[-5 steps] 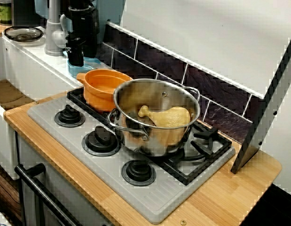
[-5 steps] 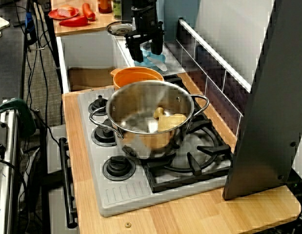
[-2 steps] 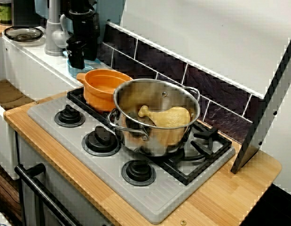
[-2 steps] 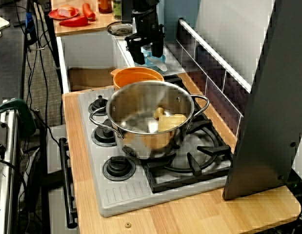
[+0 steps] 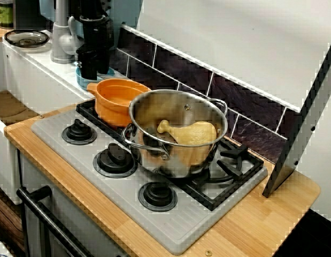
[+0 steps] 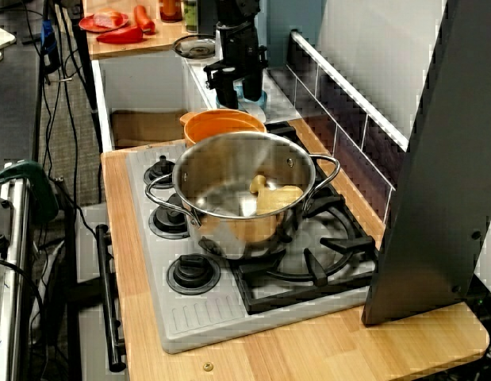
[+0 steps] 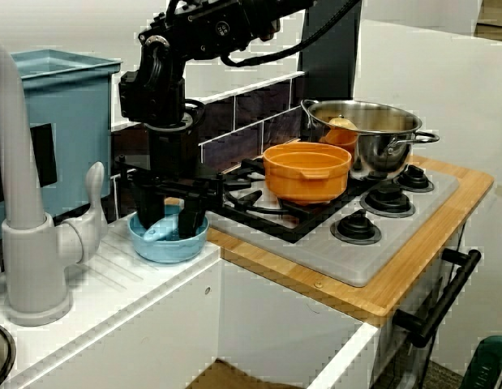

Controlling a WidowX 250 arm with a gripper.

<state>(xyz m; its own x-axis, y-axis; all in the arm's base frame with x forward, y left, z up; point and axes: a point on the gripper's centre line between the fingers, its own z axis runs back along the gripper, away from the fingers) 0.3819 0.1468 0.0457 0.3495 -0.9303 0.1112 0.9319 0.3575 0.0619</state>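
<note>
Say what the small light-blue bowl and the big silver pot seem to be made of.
The small light-blue bowl: probably plastic; matte, uniform colour, soft sheen. The big silver pot: polished metal, likely stainless steel; its wall shows mirror-like reflections.

Wooden tabletop (image 5: 245,227) carries grey stove (image 5: 125,184). Orange pot (image 7: 307,172), steel pot (image 7: 372,142) on stove grate. White counter (image 7: 113,284) left: blue bowl (image 7: 165,247), faucet (image 7: 27,243).

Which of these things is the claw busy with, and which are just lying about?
In hand: claw, open, fingers down inside the blue bowl.
Lying about: orange pot, steel pot, chicken leg inside it, tap.
</note>
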